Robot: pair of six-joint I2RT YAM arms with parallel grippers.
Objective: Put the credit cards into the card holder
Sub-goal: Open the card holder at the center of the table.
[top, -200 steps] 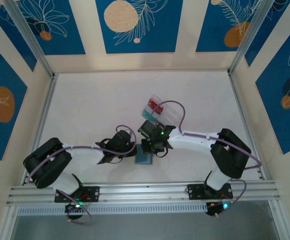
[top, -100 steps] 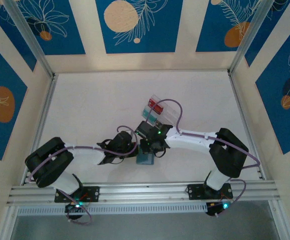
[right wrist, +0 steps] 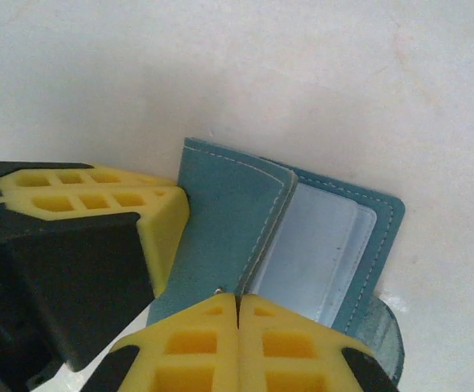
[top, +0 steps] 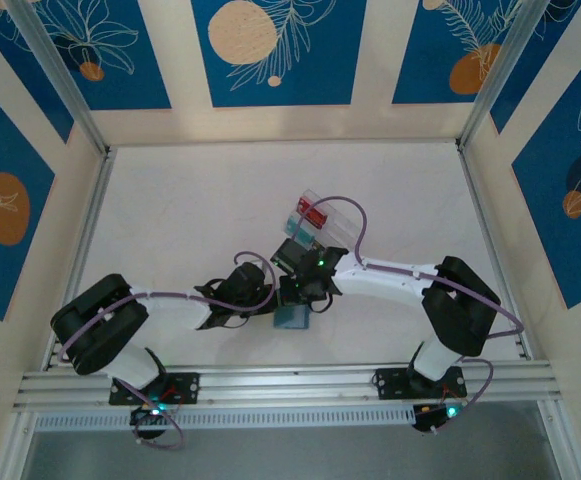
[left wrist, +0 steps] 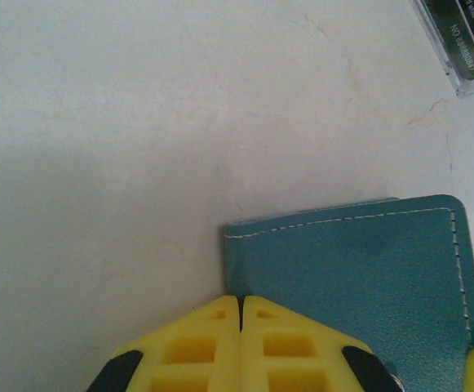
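Both pairs of jaws are shut, their yellow pads pressed flat together with no gap. The right jaws' pads (right wrist: 285, 343) meet at the bottom edge of the right wrist view, right over the near edge of the card holder (right wrist: 220, 204), at its stitched middle fold. Whether they pinch the material or only rest on it I cannot tell.

The card holder lies open on the counter (top: 190, 220), with a plain teal flap on the left and a clear window pocket (right wrist: 314, 249) on the right. A finger of the left jaws (right wrist: 90, 200) comes in from the left of that frame and touches the outer edge of the plain flap. In the left wrist view the left pads (left wrist: 196, 347) close at the lower left corner of the teal flap, which fills the lower right of the frame.

From above, the card holder sits low and centre, just under the two wrists where they meet. Up and to the right of it, near but apart, stands a clear tray (top: 338, 230) with a red card (top: 313, 212) in it.

Against a second ago, the card holder has slid slightly right and the tray lies where it was. The right wrist has edged slightly left, closer to the left one, and the left arm has barely shifted.
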